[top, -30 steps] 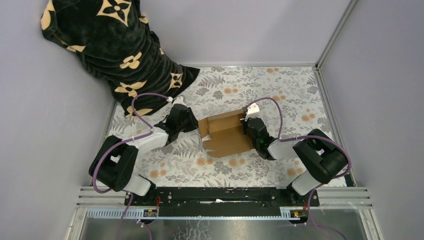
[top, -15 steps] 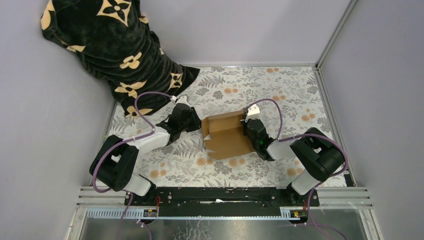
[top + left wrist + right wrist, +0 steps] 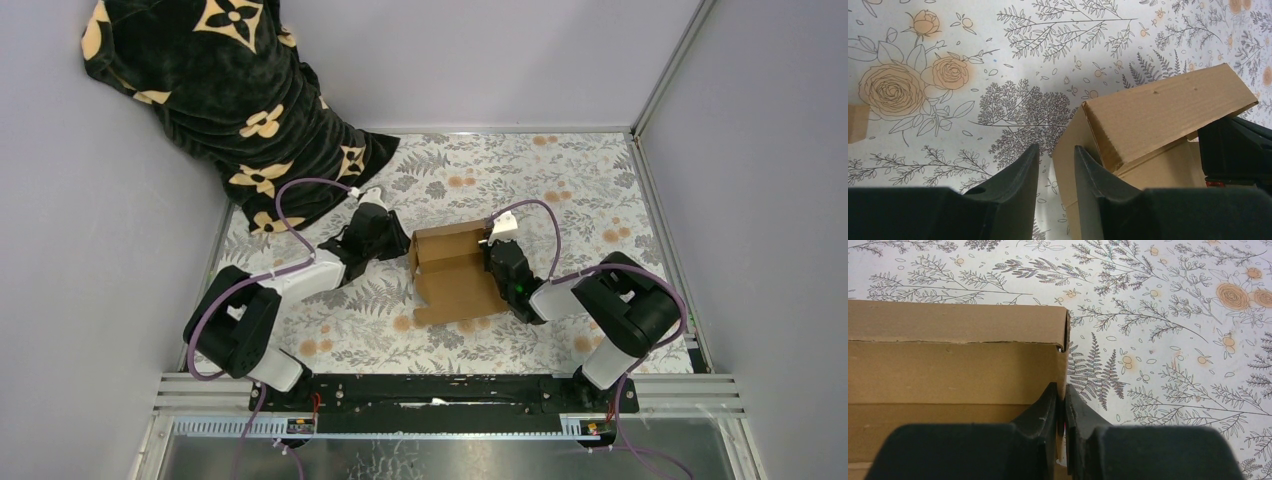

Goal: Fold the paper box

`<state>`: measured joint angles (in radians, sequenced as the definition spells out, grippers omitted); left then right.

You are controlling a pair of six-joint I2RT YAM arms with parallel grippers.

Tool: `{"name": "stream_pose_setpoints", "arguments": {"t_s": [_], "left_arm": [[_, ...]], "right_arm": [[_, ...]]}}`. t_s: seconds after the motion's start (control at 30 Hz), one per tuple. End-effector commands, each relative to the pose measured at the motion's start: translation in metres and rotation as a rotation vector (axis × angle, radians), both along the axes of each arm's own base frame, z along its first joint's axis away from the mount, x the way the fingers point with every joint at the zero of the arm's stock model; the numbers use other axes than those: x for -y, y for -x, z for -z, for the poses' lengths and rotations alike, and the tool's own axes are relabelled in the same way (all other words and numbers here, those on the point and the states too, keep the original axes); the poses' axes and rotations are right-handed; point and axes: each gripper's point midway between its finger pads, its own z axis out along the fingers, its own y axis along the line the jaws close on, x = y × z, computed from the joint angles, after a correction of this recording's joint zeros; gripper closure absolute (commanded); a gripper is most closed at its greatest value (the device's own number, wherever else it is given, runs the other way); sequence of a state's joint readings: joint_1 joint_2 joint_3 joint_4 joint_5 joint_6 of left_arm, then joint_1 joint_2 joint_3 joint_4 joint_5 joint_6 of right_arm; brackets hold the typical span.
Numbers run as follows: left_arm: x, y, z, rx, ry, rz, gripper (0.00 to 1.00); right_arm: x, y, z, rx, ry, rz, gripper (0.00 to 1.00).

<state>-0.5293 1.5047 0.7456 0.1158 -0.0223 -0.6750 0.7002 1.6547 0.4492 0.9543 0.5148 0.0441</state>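
The paper box [image 3: 455, 270] is brown cardboard, partly folded, with raised walls and an open top, and lies mid-table on the floral cloth. My right gripper [image 3: 492, 262] is shut on the box's right wall; in the right wrist view the wall's edge sits pinched between the fingers [image 3: 1064, 390], with the box [image 3: 948, 365] to their left. My left gripper [image 3: 400, 243] is just at the box's left side, its jaws a little apart. In the left wrist view the gripper [image 3: 1055, 152] frames the left corner of the box [image 3: 1158, 105], and nothing is clamped.
A black blanket with tan flower marks [image 3: 220, 90] is heaped in the back left corner, its edge close behind my left arm. Grey walls close in the table on the left, back and right. The floral cloth [image 3: 560, 180] covers the table.
My left gripper has moved right, up to the box's left side. The box has turned slightly in the right gripper's hold.
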Motion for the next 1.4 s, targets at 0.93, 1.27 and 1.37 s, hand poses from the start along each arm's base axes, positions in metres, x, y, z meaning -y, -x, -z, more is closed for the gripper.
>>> {"name": "stream_pose_setpoints", "arguments": {"t_s": [0.93,1.27,1.37], "left_arm": [[0.045,0.006,-0.043,0.047,0.111,0.125,0.62],[0.042,0.055,-0.024,-0.01,0.11,0.148,0.6],[0.027,0.065,-0.019,-0.01,0.094,0.114,0.6]], "right_arm": [[-0.001,0.003,-0.002,-0.036,-0.015,0.048,0.92],[0.0,0.003,0.006,-0.066,-0.013,0.073,0.93],[0.002,0.003,0.006,-0.066,-0.013,0.083,0.93]]}}
